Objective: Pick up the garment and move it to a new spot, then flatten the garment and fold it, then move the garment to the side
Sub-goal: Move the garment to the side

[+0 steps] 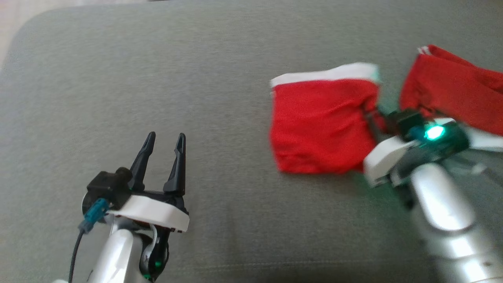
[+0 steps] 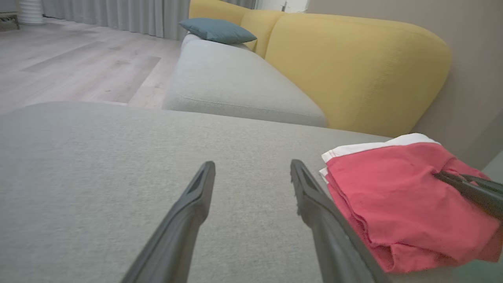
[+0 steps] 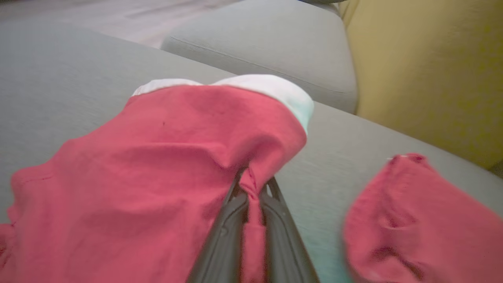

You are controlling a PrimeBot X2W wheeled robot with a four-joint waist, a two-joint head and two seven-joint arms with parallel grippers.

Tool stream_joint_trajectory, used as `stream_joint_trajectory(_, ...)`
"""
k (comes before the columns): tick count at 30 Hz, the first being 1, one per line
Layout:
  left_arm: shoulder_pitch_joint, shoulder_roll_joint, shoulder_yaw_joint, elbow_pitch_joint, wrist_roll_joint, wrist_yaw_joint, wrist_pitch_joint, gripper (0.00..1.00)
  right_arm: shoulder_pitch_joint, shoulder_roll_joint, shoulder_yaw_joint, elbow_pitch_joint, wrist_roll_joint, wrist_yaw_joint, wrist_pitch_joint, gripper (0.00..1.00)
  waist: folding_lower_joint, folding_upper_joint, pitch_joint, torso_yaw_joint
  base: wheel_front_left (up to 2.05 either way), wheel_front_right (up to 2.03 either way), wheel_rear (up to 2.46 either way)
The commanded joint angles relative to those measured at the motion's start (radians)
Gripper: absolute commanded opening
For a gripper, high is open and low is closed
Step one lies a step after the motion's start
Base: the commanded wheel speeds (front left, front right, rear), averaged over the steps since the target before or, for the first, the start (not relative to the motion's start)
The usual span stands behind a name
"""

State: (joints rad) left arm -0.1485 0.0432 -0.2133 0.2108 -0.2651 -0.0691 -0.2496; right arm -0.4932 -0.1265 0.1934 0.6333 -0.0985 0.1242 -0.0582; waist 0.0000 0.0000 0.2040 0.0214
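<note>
Home living room: yellow-backed sofa (image 2: pixel 353 67), cushion (image 2: pixel 217 30), curtains (image 2: pixel 118 15).

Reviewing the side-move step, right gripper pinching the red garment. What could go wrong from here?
1. The right gripper is shut on only a thin twist at the edge of the red garment; dragging may slip it free or pull its layers apart.
2. The second red garment lies close on the right; moving that way could snag it.
3. The left gripper is open, apart from the cloth, so nothing steadies the far side.

No readable text, labels, brands or numbers; head view perhaps too blurred to tell.
</note>
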Motion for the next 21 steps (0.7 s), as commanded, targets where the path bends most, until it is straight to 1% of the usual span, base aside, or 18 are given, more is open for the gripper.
stream_joint_trajectory(1, -0.024, 0.007, 0.035, -0.038, 0.011, 0.001, -0.012, 1.0, -0.047, -0.035, 0.018, -0.047, -0.003, 0.007, 0.014, 0.0, 0.0, 0.0, 0.009, -0.033, 0.0, 0.0, 0.0)
stream_joint_trajectory(3, -0.028, 0.007, 0.039, -0.042, 0.015, -0.002, -0.012, 1.0, -0.057, -0.107, 0.033, -0.088, 0.009, 0.007, 0.06, 0.0, 0.0, 0.0, 0.022, -0.056, 0.0, 0.0, 0.0)
stream_joint_trajectory(6, -0.039, 0.007, 0.041, -0.047, 0.02, -0.009, -0.012, 1.0, -0.073, -0.236, 0.04, -0.129, 0.042, 0.007, 0.116, 0.0, 0.0, 0.0, 0.048, -0.079, 0.0, 0.0, 0.0)
stream_joint_trajectory(9, -0.054, 0.007, 0.044, -0.052, 0.025, -0.016, -0.012, 1.0, -0.088, -0.345, 0.014, -0.155, 0.067, 0.007, 0.16, 0.0, 0.0, 0.0, 0.077, -0.091, 0.0, 0.0, 0.0)
stream_joint_trajectory(11, -0.063, 0.007, 0.047, -0.054, 0.03, -0.021, -0.012, 1.0, -0.097, -0.398, -0.011, -0.166, 0.071, 0.007, 0.18, 0.0, 0.0, 0.0, 0.095, -0.095, 0.0, 0.0, 0.0)
stream_joint_trajectory(12, -0.066, 0.007, 0.049, -0.055, 0.032, -0.024, -0.012, 1.0, -0.1, -0.415, -0.026, -0.171, 0.072, 0.007, 0.188, 0.0, 0.0, 0.0, 0.103, -0.096, 0.0, 0.0, 0.0)
stream_joint_trajectory(14, -0.071, 0.007, 0.055, -0.056, 0.036, -0.029, -0.012, 1.0, -0.099, -0.428, -0.056, -0.193, 0.066, 0.007, 0.209, 0.0, 0.0, 0.0, 0.114, -0.097, 0.0, 0.0, 0.0)
stream_joint_trajectory(16, -0.072, 0.007, 0.06, -0.055, 0.039, -0.034, -0.012, 1.0, -0.091, -0.433, -0.086, -0.218, 0.056, 0.007, 0.23, 0.0, 0.0, 0.0, 0.121, -0.097, 0.0, 0.0, 0.0)
stream_joint_trajectory(21, -0.077, 0.007, 0.066, -0.053, 0.044, -0.043, -0.012, 1.0, -0.058, -0.434, -0.108, -0.279, 0.039, 0.007, 0.275, 0.0, 0.0, 0.0, 0.13, -0.09, 0.0, 0.0, 0.0)
